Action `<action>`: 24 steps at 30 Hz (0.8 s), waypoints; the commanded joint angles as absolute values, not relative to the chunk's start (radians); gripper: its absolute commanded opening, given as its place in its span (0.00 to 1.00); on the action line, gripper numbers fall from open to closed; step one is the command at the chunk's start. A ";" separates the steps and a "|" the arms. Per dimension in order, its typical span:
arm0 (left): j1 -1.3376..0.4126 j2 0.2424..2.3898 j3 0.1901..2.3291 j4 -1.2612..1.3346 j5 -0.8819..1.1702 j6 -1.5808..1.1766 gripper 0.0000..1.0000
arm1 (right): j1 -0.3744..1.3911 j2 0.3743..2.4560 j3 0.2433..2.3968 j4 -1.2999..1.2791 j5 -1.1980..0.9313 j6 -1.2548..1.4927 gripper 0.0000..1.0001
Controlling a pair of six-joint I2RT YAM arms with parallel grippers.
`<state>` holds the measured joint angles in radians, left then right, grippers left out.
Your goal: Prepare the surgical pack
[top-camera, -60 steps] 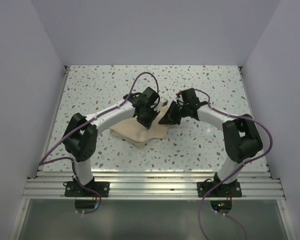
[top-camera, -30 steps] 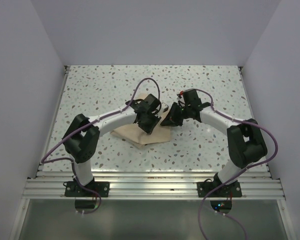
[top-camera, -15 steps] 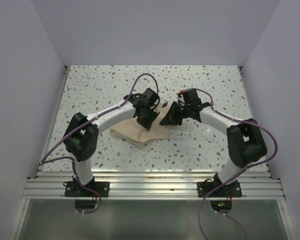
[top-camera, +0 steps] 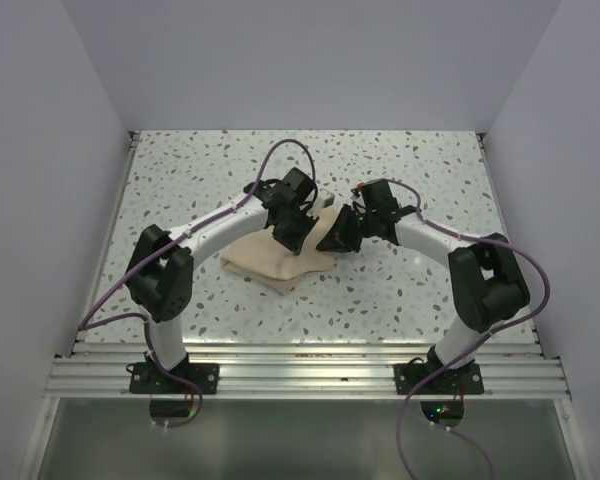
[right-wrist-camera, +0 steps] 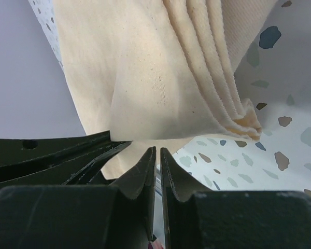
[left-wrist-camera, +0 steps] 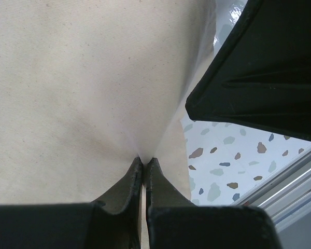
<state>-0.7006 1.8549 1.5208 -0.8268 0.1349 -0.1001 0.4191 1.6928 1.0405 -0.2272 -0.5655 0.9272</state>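
The tan cloth [top-camera: 276, 264] lies as a folded bundle on the speckled table, partly under both grippers. My left gripper [top-camera: 295, 238] is shut on a pinch of the cloth [left-wrist-camera: 83, 78], which puckers at the fingertips [left-wrist-camera: 137, 171]. My right gripper [top-camera: 333, 238] sits just right of it, jaws shut with nothing between them; its tips [right-wrist-camera: 147, 158] are close under a lifted fold of the cloth [right-wrist-camera: 155, 67], whose stacked layered edges [right-wrist-camera: 236, 111] show. The steel tray, instruments, brown strips and gauze pads are hidden or out of view.
The right gripper's black finger [left-wrist-camera: 264, 78] looms close beside the left gripper. The left gripper's body [right-wrist-camera: 52, 155] fills the lower left of the right wrist view. Grey walls surround the speckled table [top-camera: 410, 170]; a metal rail [top-camera: 310, 365] runs along the near edge.
The left gripper dipped toward the near side a second ago and has drawn back up and away with the cloth. The right gripper has shifted slightly left, closer to it.
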 commanded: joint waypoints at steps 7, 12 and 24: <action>-0.686 1.792 1.535 -0.793 0.173 -0.092 0.00 | 0.428 1.672 1.029 -0.187 -0.548 0.968 0.12; -0.686 1.773 1.539 -0.776 0.207 -0.107 0.00 | 0.451 1.712 1.012 -0.048 -0.514 1.032 0.10; -0.686 1.782 1.539 -0.738 0.258 -0.118 0.00 | 0.545 1.917 1.089 0.231 -0.380 1.222 0.08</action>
<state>-0.6739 1.8290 1.5181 -0.8207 0.1604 -0.1020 0.5297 1.8675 1.0981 0.0078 -0.4824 1.1198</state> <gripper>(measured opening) 0.029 0.084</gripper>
